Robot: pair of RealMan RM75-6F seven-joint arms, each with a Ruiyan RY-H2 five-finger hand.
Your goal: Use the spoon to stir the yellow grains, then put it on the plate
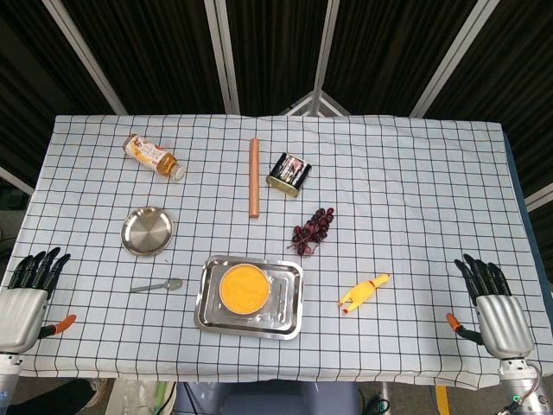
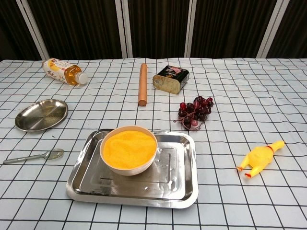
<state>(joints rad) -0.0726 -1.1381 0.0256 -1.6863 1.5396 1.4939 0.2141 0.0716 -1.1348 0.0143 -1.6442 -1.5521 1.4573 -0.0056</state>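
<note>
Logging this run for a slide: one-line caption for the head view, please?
Start of stirring task: spoon lies untouched left of the grain bowl in its tray, both robot hands open, left and right.

A bottle (image 2: 63,71), wooden rod (image 2: 142,84) and tin (image 2: 171,78) are lying along the far side; what may be grapes (image 2: 194,112) and a rubber chicken (image 2: 260,157) are lying nearer.
</note>
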